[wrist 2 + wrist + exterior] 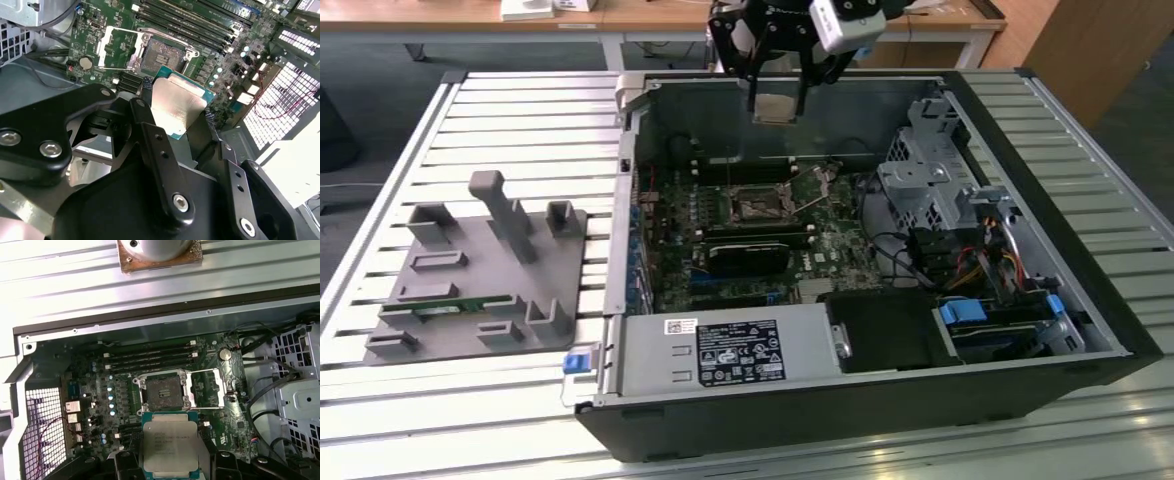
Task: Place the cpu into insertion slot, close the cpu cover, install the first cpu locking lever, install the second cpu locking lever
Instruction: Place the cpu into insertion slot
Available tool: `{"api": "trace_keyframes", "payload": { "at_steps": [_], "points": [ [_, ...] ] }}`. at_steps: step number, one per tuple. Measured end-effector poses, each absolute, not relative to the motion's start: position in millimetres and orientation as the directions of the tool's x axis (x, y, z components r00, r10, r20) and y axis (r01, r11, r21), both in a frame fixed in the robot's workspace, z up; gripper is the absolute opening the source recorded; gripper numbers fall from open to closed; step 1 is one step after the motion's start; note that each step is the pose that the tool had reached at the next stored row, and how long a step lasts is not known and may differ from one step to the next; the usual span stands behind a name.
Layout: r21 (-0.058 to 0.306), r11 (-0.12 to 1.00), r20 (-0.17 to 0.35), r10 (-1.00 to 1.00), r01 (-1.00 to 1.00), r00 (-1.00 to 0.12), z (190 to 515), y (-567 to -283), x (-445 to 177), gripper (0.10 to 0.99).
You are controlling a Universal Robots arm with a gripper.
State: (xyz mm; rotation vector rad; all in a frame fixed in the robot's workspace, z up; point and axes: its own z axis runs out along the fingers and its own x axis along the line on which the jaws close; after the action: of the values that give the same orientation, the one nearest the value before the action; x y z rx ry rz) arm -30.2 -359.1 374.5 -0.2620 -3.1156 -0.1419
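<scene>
Gripper fingers are shut on the cpu, holding it by 2 opposite edges. In the exterior view it hangs above the rear part of the open computer case, well clear of the motherboard below. In both wrist views the cpu sits flat between the black fingers, with its silver metal top facing the first wrist view camera and its green edge showing around that top.

The insertion slot is a dark square socket with nothing in it. In both wrist views the cpu appears just beside the slot with no gap between them, not over it. The cpu cover is swung open and lies beside the slot, so the board shows through its square window. 4 long memory slots run along the far side of the slot from the cpu.

On the exterior view's left, a grey fixture with upright posts stands on the slatted table, beside the case.
</scene>
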Motion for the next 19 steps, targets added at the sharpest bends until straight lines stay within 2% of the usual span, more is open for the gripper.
{"api": "trace_keyframes", "payload": {
  "at_steps": [19],
  "points": [
    [0.089,0.971,0.019,0.222,0.223,-0.975,374.3,-359.1,-30.2,0.529]
  ]
}}
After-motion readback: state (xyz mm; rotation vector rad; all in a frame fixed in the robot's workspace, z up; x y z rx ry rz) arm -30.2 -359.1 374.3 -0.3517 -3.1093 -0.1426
